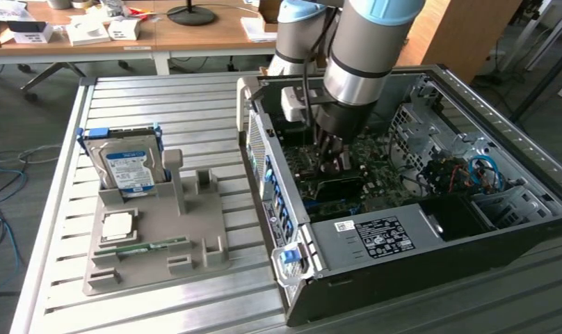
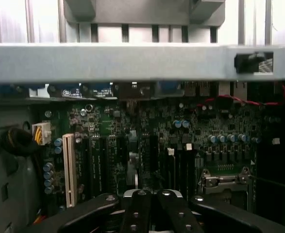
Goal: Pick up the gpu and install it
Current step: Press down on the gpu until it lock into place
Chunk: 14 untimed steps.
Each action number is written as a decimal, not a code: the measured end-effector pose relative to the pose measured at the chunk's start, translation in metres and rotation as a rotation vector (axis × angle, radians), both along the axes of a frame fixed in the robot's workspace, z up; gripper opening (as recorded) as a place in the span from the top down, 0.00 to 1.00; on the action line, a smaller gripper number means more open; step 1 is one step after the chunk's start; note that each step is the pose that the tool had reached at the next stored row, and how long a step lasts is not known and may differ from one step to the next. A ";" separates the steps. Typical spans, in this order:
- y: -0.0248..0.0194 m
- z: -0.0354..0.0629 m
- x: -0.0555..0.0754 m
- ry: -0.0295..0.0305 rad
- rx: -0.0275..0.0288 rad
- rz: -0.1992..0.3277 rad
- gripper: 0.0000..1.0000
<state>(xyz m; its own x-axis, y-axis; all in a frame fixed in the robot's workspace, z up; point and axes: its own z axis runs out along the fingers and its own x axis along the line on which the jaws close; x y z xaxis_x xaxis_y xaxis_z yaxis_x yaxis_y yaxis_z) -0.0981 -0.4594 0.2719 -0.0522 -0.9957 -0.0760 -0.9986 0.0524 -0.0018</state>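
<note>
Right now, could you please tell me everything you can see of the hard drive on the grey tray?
The hard drive is a silver metal slab with a blue-and-white label facing the camera. It stands on edge, leaning slightly back, in a slot of the grey holder tray on the exterior view's left. A blue-railed frame is fitted around it.

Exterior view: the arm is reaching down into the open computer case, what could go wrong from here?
The shut end effector hangs close over the motherboard; a slight tilt could scrape its components. The arm passes near the case rim, so a sideways move might strike it. Loose blue cables lie nearby and could snag.
</note>
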 end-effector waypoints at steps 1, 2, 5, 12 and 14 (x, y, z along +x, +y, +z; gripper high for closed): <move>-0.0001 -0.0002 0.003 0.0002 0.0000 0.000 0.89; -0.0002 -0.0006 0.005 0.0003 0.0001 0.000 0.89; -0.0005 -0.0013 0.009 0.0005 0.0001 0.000 0.89; -0.0008 -0.0028 0.016 0.0010 -0.0003 0.000 0.89; -0.0008 -0.0029 0.016 0.0008 0.0000 0.000 0.89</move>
<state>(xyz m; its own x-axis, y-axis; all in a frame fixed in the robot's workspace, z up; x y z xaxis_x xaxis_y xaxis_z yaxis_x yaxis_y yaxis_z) -0.0818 -0.4602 0.2689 -0.0523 -0.9957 -0.0759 -0.9986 0.0525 -0.0009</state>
